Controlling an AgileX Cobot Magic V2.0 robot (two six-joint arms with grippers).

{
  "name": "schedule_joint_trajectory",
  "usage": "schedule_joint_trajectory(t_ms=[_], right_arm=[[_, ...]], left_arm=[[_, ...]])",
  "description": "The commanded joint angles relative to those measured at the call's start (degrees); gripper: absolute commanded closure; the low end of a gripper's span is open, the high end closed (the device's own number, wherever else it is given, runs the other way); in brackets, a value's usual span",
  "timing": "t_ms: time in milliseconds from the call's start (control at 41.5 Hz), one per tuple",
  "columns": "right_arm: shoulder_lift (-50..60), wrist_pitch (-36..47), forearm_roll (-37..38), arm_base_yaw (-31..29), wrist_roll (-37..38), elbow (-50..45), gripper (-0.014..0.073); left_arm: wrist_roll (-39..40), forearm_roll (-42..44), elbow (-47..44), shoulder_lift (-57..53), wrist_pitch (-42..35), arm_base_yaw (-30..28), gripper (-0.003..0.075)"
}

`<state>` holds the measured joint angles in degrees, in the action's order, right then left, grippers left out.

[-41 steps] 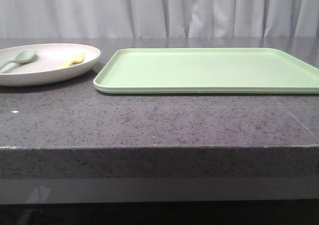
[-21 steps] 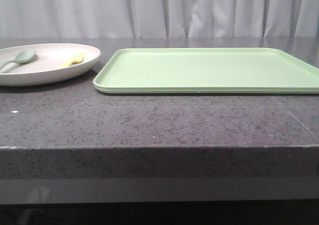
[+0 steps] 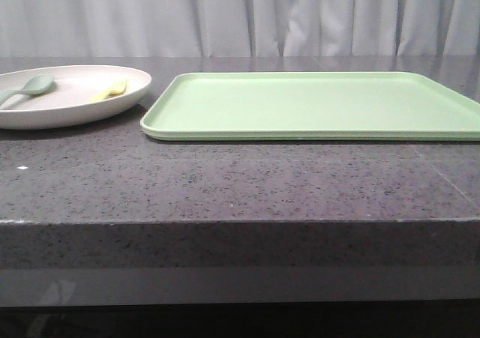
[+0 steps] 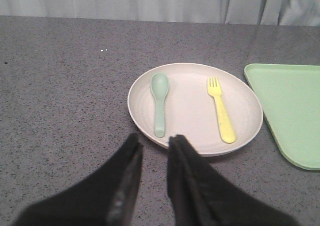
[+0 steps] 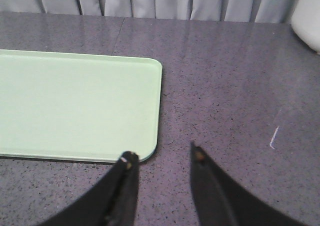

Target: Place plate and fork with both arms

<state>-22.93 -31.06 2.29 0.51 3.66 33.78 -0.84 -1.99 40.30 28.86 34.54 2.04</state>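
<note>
The plate (image 3: 71,97) sat at the far left of the dark speckled tabletop (image 3: 240,180), just left of the green tray (image 3: 315,106), with the fork (image 4: 221,117) lying in its right half and a grey-green spoon (image 4: 159,103) in its left half. The left hand (image 4: 154,142) hovered high and well back from the plate's near rim, fingers slightly parted and empty. The right hand (image 5: 162,158) hung by the tray's near right corner, fingers spread apart, gripping nothing.

Dark speckled stone counter before a pale curtain

The counter (image 3: 240,180) is grey-black granite-like stone with a thick front edge and a soft sheen. Behind its far edge hangs a light grey curtain (image 3: 247,16) in vertical folds, spanning the whole width. Lighting is even and diffuse, with faint reflections on the stone.
</note>
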Motion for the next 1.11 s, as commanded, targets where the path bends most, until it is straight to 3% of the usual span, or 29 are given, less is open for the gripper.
schedule_joint_trajectory(t_ms=[0, 96, 555, 989, 1085], right_arm=[[-0.88, 4.3, 1.28, -0.18, -0.45, 1.87, 0.0078], [-0.88, 4.25, 1.28, -0.18, -0.45, 1.87, 0.0053], [-0.88, 4.25, 1.28, -0.18, -0.45, 1.87, 0.0053], [-0.88, 4.25, 1.28, -0.18, -0.45, 1.87, 0.0053], [-0.88, 4.25, 1.28, -0.18, -0.45, 1.87, 0.0053]], left_arm=[[-0.16, 1.63, 1.8, 0.7, -3.99, 0.49, 0.0247], [-0.16, 1.99, 1.8, 0.7, -4.1, 0.49, 0.0134], [-0.16, -2.34, 1.95, 1.12, -7.52, 0.49, 0.0134], [-0.16, 0.43, 12.44, 23.14, 11.29, 0.49, 0.0135], [-0.16, -0.4, 14.76, 28.96, 12.26, -0.31, 0.0135]])
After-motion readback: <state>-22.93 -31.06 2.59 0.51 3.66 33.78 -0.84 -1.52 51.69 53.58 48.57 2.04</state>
